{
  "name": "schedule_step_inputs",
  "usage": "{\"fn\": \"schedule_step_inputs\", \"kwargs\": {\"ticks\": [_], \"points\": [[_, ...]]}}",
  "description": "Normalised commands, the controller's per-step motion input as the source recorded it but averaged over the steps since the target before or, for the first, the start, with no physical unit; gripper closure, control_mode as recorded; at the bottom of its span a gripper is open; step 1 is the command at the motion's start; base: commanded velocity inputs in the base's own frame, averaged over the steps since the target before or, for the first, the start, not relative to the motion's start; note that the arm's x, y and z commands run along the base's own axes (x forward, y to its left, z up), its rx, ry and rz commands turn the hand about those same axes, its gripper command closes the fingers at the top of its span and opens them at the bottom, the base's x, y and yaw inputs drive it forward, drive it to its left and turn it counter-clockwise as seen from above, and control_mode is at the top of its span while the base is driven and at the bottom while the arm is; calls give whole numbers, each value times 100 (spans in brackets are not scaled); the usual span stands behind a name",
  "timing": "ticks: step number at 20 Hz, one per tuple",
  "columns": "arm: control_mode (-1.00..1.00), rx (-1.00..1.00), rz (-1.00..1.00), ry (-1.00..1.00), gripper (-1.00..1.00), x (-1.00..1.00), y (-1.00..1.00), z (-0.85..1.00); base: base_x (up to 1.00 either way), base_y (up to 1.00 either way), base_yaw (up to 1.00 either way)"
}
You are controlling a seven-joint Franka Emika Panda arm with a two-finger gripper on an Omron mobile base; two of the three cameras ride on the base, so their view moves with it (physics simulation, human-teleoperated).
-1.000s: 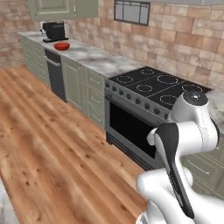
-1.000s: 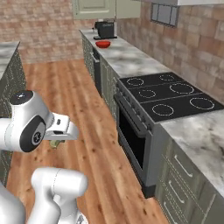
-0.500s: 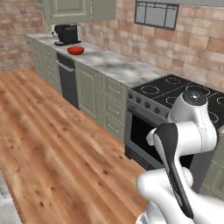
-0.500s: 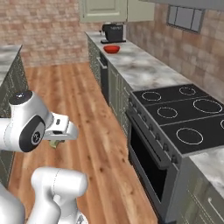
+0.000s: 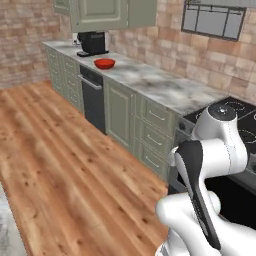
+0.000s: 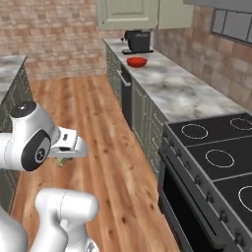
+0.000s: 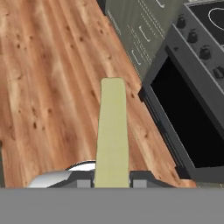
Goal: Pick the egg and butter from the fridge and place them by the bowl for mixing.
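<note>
Gripper (image 7: pixel 112 183) fingers clamp the butter (image 7: pixel 113 135) (pointing to 12 o'clock); bowl (image 6: pixel 137 61) sits on the counter (image 6: pixel 182 93).

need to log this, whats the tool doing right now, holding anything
Tool: shut on the thin pale yellow-green butter stick, which sticks out ahead of the tips over the wooden floor.

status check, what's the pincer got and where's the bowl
Pincer shut on butter. Bowl far down the counter by the coffee machine. Path open.

Base nearer the bowl (image 5: pixel 104 63); stove (image 6: pixel 216 157) closer
</note>
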Motion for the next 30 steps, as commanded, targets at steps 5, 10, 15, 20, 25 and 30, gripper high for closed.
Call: {"fn": "schedule_step_inputs", "kwargs": {"ticks": [5, 10, 15, 20, 25, 30], "points": [[100, 0, 0, 0, 100, 0, 0, 0, 85, 32, 7], [100, 0, 0, 0, 100, 0, 0, 0, 85, 32, 7], [100, 0, 0, 0, 100, 0, 0, 0, 85, 33, 6], [100, 0, 0, 0, 100, 0, 0, 0, 85, 33, 6], [100, 0, 0, 0, 100, 0, 0, 0, 85, 32, 7], [100, 0, 0, 0, 100, 0, 0, 0, 86, 32, 6]]}}
